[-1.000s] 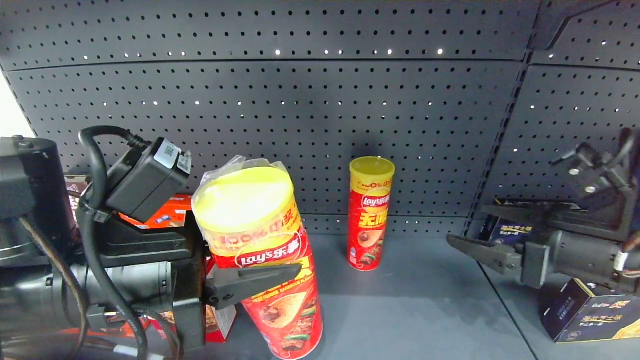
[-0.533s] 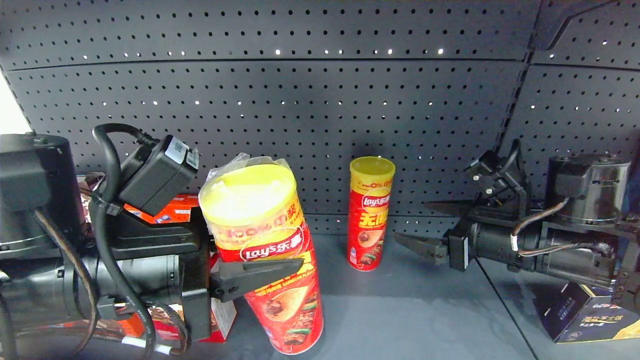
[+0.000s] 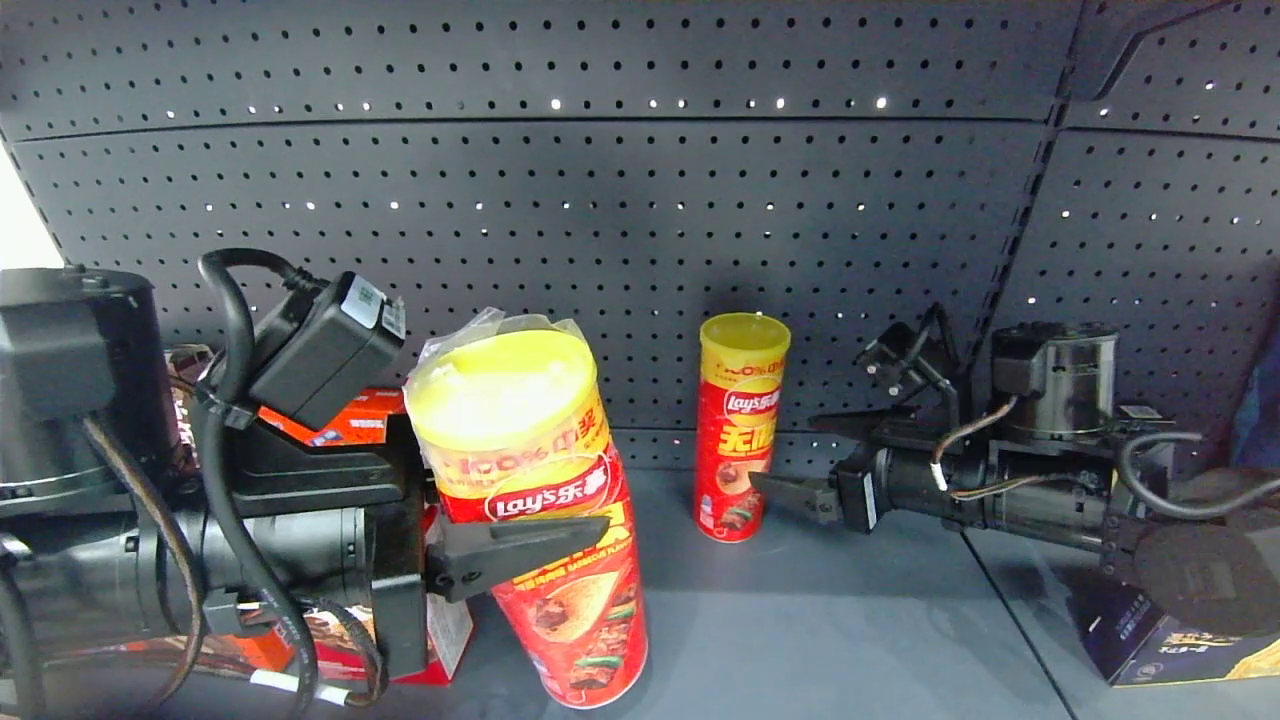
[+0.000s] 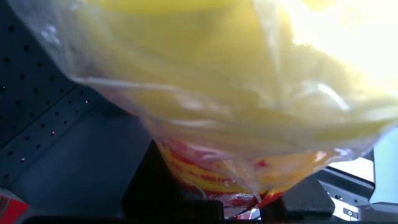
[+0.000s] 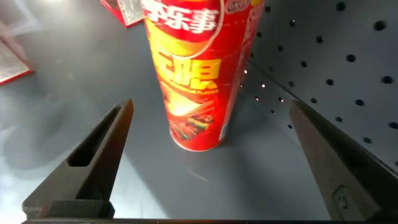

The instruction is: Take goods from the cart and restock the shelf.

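My left gripper (image 3: 545, 520) is clamped round the middle of the big chip can (image 3: 510, 420). The can leans, yellow lid tipped toward me, loose plastic wrap bunched at the top. Its base is down by the shelf floor (image 3: 800, 620), on it or just above, I can't tell. My right gripper (image 3: 790, 452) sits low with its fingers spread, tips just beside the small can (image 3: 742, 430), which stands upright near the pegboard back (image 3: 640, 230).

As I judge it, the job now is grasping the small can with my right gripper while my left keeps hold of the big one. I'd want the big can upright before I let go, base flat, well apart from the small can and off the red boxes (image 3: 340, 420) behind my left arm. A tall can like this tips easily, so I'd open slowly. On the right I'd stay centred on the small can and avoid clipping it with either finger.
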Robot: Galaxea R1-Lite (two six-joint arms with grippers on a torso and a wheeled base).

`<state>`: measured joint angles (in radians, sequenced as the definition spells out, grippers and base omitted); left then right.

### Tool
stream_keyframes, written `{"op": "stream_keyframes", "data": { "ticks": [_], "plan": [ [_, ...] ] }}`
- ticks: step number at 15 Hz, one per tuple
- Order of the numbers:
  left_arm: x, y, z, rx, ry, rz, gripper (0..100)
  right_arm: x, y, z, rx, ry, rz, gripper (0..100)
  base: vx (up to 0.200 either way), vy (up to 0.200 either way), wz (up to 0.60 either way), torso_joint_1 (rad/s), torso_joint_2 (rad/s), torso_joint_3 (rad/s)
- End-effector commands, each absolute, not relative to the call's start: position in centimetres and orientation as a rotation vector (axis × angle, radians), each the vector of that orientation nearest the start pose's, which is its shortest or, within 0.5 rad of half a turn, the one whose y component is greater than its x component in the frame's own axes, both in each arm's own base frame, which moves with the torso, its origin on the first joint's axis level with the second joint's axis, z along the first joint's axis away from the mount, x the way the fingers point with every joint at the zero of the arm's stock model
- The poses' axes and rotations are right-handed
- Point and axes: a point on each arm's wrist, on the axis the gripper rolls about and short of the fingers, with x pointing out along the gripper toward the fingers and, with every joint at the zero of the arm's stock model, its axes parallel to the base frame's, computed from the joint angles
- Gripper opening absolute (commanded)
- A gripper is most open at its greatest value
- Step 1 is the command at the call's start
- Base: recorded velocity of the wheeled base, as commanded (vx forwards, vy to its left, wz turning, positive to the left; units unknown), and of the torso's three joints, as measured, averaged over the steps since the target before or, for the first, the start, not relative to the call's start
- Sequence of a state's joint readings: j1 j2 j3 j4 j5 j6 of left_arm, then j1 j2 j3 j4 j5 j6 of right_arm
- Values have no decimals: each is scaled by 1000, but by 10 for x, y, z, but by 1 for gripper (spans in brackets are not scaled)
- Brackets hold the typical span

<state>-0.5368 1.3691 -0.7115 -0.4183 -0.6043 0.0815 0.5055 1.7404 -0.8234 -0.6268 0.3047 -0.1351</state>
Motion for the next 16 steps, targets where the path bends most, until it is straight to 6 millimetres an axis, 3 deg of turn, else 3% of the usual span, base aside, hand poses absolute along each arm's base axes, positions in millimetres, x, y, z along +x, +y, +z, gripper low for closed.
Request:
{"op": "stream_keyframes", "data": {
  "ticks": [1,16],
  "plan": [
    [184,-124,224,64,206,-1144,0,283,164,162,-155,268,844,100,0,0,0,0,0,0],
    [184,-122,222,62,215,-1134,0,314,187,118,-151,317,902,100,0,0,0,0,0,0]
  ]
}}
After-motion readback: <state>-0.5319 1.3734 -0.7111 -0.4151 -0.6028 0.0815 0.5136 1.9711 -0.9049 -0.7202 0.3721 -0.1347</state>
